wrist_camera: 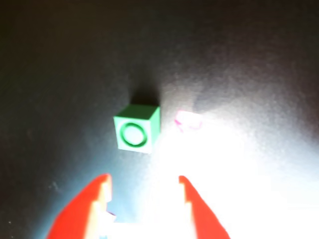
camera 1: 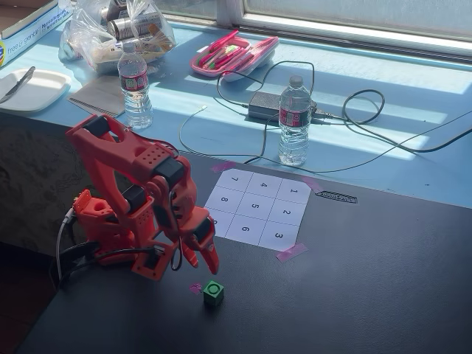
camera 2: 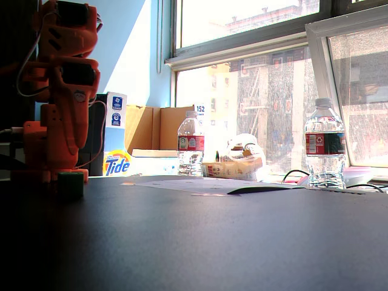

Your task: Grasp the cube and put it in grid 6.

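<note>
The small green cube (camera 1: pixel 214 293) with a dark ring on top sits on the black table, free of the arm. In the wrist view the cube (wrist_camera: pixel 136 128) lies just ahead of my orange gripper (wrist_camera: pixel 143 179), whose fingers stand apart with nothing between them. In a fixed view the gripper (camera 1: pixel 205 267) hangs a little above and behind the cube. Grid 6 (camera 1: pixel 245 229) is a white square in the numbered sheet beyond the gripper. In the low fixed view the cube (camera 2: pixel 71 183) is a dark block at the arm's foot.
A tiny pink spot (camera 1: pixel 195 288) lies beside the cube. Two water bottles (camera 1: pixel 294 122) (camera 1: pixel 135 86), a power brick with cables (camera 1: pixel 264 105), a pink case (camera 1: pixel 233 54) and a bag stand on the blue surface behind the sheet.
</note>
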Robot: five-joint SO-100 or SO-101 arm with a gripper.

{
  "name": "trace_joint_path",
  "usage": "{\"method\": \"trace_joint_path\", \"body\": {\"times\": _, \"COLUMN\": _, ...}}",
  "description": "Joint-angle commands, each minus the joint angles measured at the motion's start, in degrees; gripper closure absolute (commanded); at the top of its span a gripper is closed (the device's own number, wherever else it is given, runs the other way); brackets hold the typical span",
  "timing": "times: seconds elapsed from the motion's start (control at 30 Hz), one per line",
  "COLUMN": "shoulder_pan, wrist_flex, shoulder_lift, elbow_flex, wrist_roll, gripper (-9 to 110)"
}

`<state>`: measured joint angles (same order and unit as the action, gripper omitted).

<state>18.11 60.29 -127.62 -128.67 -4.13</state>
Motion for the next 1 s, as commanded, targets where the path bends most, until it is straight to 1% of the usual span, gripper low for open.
{"method": "trace_joint_path", "body": {"times": 0.0, "shoulder_pan": 1.1, "wrist_flex": 0.4, "shoulder_lift": 4.9, "elbow_flex": 6.0, "wrist_roll": 0.0, "gripper": 76}}
{"method": "trace_joint_path", "body": {"times": 0.23, "shoulder_pan": 3.1, "wrist_flex": 0.3, "shoulder_lift": 13.3, "elbow_flex": 11.3, "wrist_roll": 0.2, "gripper": 73}}
{"method": "trace_joint_path", "body": {"times": 0.67, "shoulder_pan": 3.4, "wrist_flex": -6.8, "shoulder_lift": 24.1, "elbow_flex": 11.5, "wrist_roll": 0.1, "gripper": 72}}
{"method": "trace_joint_path", "body": {"times": 0.8, "shoulder_pan": 3.1, "wrist_flex": -9.8, "shoulder_lift": 26.6, "elbow_flex": 11.2, "wrist_roll": 0.4, "gripper": 81}}
{"method": "trace_joint_path", "body": {"times": 0.83, "shoulder_pan": 3.1, "wrist_flex": -10.2, "shoulder_lift": 27.5, "elbow_flex": 11.4, "wrist_roll": 0.9, "gripper": 85}}
{"method": "trace_joint_path", "body": {"times": 0.9, "shoulder_pan": 3.0, "wrist_flex": -10.8, "shoulder_lift": 28.8, "elbow_flex": 11.8, "wrist_roll": 2.0, "gripper": 101}}
{"method": "trace_joint_path", "body": {"times": 0.97, "shoulder_pan": 2.9, "wrist_flex": -9.8, "shoulder_lift": 29.4, "elbow_flex": 12.6, "wrist_roll": 1.9, "gripper": 101}}
